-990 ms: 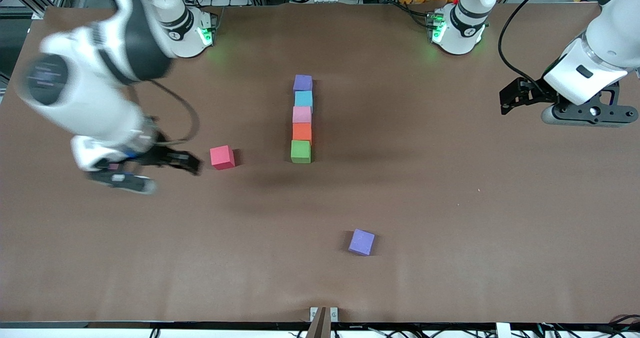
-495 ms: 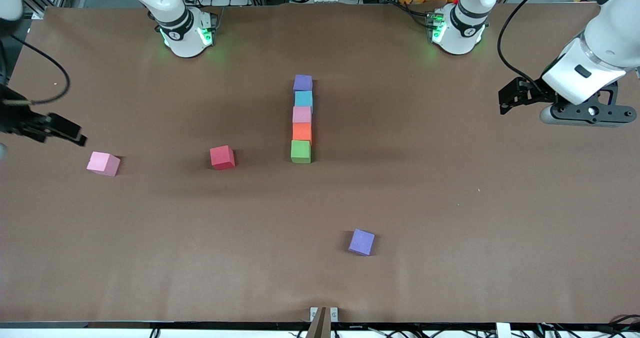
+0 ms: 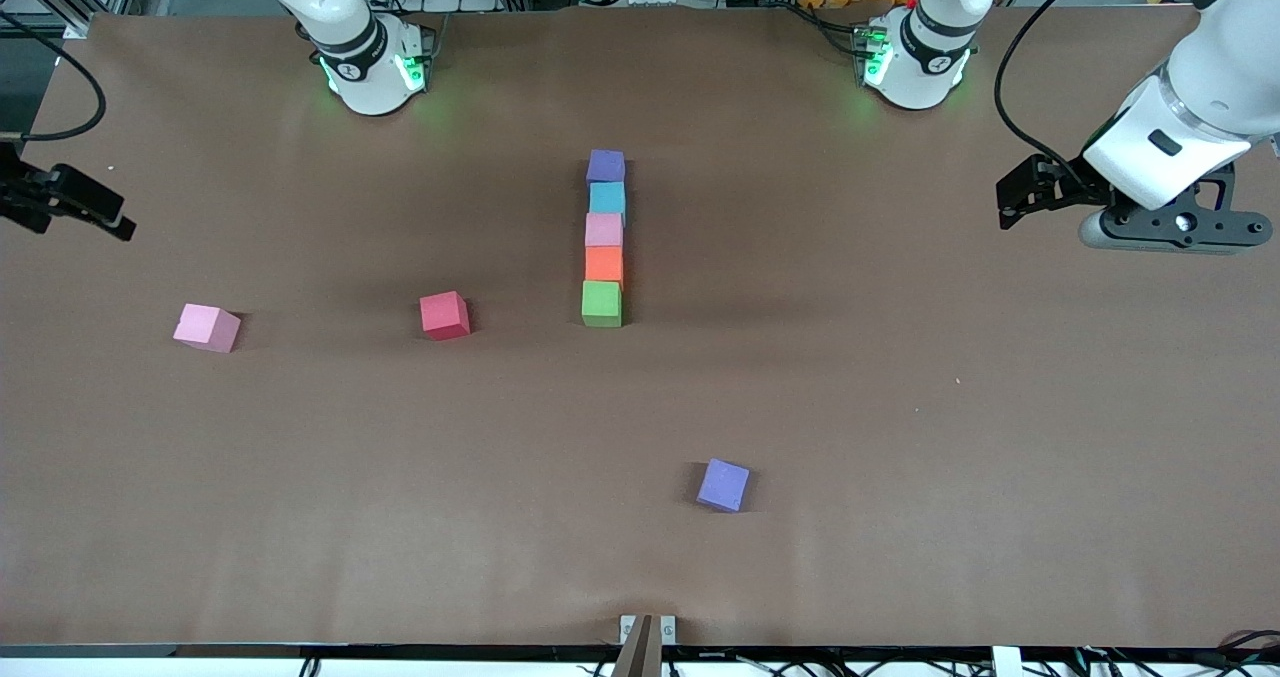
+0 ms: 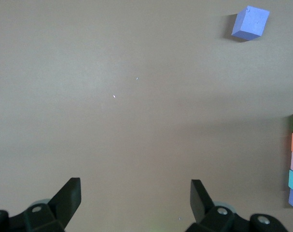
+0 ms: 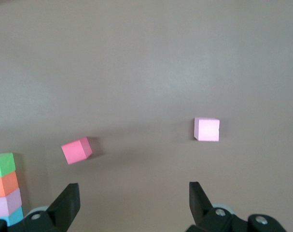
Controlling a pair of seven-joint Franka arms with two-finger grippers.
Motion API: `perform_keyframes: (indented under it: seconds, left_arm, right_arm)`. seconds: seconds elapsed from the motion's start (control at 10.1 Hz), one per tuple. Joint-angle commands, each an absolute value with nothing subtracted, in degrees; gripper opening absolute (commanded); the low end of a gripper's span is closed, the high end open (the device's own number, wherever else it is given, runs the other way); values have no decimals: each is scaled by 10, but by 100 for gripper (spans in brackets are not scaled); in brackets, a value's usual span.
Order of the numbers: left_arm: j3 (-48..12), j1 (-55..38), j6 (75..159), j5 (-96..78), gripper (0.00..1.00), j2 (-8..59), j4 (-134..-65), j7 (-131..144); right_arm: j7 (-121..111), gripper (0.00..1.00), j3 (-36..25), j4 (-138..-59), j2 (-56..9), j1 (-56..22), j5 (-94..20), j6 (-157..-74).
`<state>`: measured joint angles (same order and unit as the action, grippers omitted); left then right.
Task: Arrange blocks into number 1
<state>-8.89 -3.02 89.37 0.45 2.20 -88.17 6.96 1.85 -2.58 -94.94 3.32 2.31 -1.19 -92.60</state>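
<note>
The right gripper (image 3: 95, 212) has its fingers spread wide with nothing between them; its wrist view shows only bare table in the gap. A second ago this gripper was high over the table, just at nine o'clock of the red block (image 3: 444, 315). It has since swung out to the edge of the table (image 3: 900, 407) at the right arm's end and hangs there. That retreat uncovers a loose pink block (image 3: 207, 328), lying flat at about nine o'clock of the red one and well apart from it.

The left gripper (image 3: 1012, 202) is also released and empty. It waits over the left arm's end of the table and has hardly stirred over the last second.

Between them, at the table's middle, the task's blocks make a straight column running from twelve to six o'clock. In order they are the purple block (image 3: 605, 166), light blue block (image 3: 607, 198), pink block (image 3: 604, 229), orange block (image 3: 604, 263) and green block (image 3: 601, 304), each touching the next. The red block sits apart at nine o'clock of the green one. A second purple block (image 3: 723, 485) lies alone at about five o'clock of the column, near the front camera.

With both hands empty and pulled back, the upright stroke of the 1 looks finished. The three stray blocks are either spares or material for a flag or foot, and I cannot tell which.
</note>
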Motion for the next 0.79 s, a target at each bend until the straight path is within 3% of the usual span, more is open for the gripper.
perform_keyframes:
  seconds: [0.0,0.69]
  left_arm:
    - [-92,-29,886,18,100,22,-875,59]
    - [-100,-27,886,18,100,22,-875,60]
  right_arm:
    - [12,100,-11,-1012,83,36,-4,-933]
    - [-48,100,-11,-1012,82,32,13,-921]
